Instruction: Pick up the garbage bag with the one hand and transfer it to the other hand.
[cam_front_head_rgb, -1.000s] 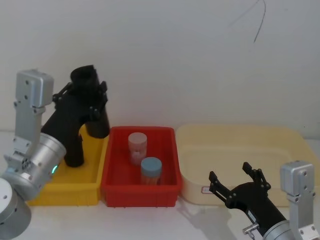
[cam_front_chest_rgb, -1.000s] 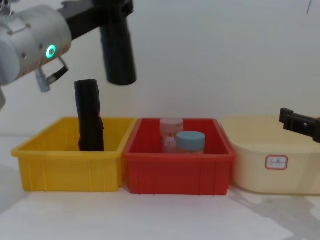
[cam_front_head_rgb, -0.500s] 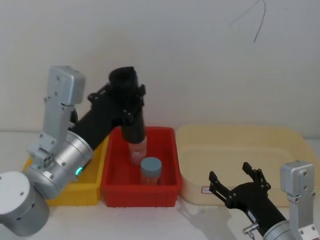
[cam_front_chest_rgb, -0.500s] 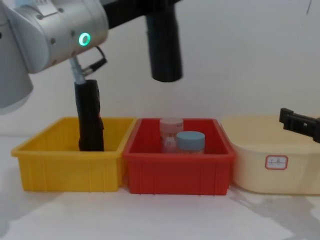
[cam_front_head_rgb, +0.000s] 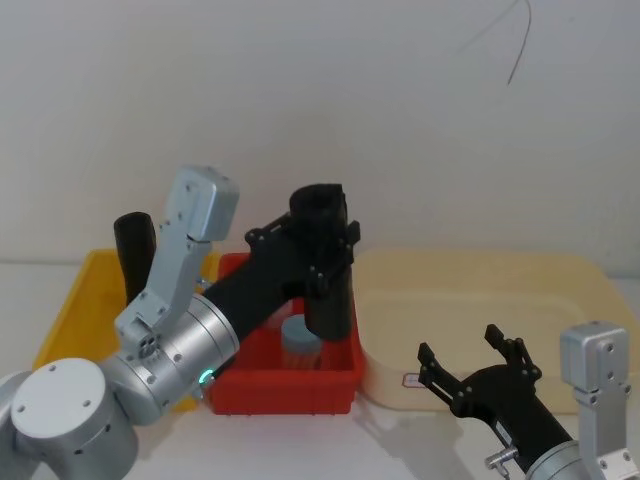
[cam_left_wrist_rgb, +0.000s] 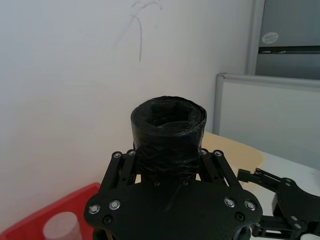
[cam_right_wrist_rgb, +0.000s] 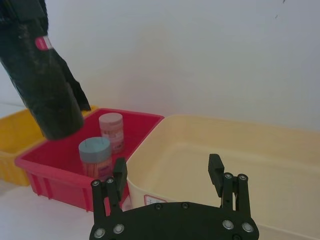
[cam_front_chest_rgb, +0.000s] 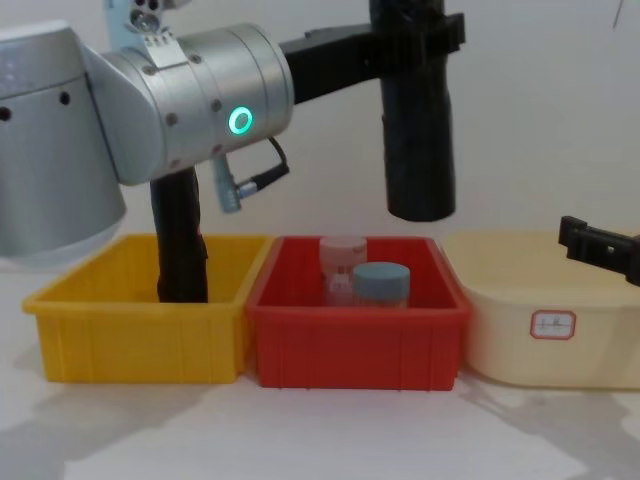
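Now we see the tall matte black roll of garbage bags (cam_front_head_rgb: 331, 305) in the air, upright, above the right rim of the red plastic bin (cam_front_head_rgb: 280, 385) mid-table. The black long-fingered left gripper (cam_front_head_rgb: 312, 240), on the green-ringed silver arm, is clenched around the roll's upper part. That leaves the lower length bare, which we judge gives the partner room to grab. The black right gripper (cam_front_head_rgb: 468, 358) waits low by the table's front right edge, before the cream plastic tub (cam_front_head_rgb: 480, 270), fingers spread and empty. We reckon the pick-up is done and the handover not yet made. A second black roll (cam_front_chest_rgb: 180, 250) stands in the yellow plastic bin (cam_front_chest_rgb: 140, 340).
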